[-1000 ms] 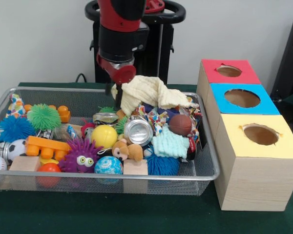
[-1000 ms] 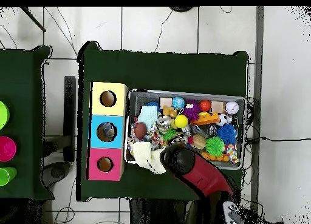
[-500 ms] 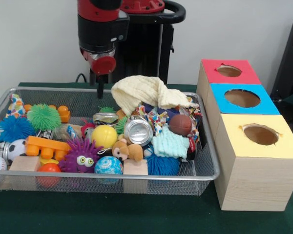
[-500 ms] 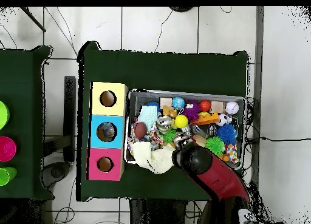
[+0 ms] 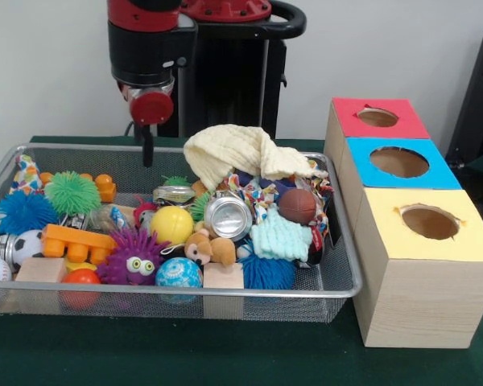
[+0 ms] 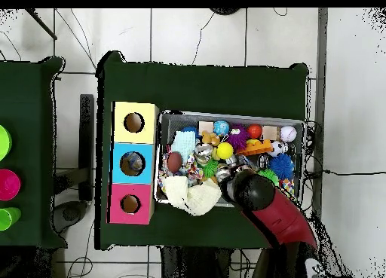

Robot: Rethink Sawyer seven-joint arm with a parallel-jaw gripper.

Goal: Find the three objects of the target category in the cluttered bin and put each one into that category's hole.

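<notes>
1. The gripper was down low at the bin's far edge; whether its jaws were spread could not be told.
2. The target category was unknown; candidates such as the cream cloth lay in the bin.
3. A good pick would need a straight descent onto one exposed item, avoiding neighbours.

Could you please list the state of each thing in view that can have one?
gripper: down low at the bin's far side, holding nothing; open or shut cannot be told.
wire bin: full of toys.
cream cloth: crumpled, draped on top of the pile.
silver can: lying on its side, end facing the camera.
red hole, blue hole, yellow hole: open.
</notes>
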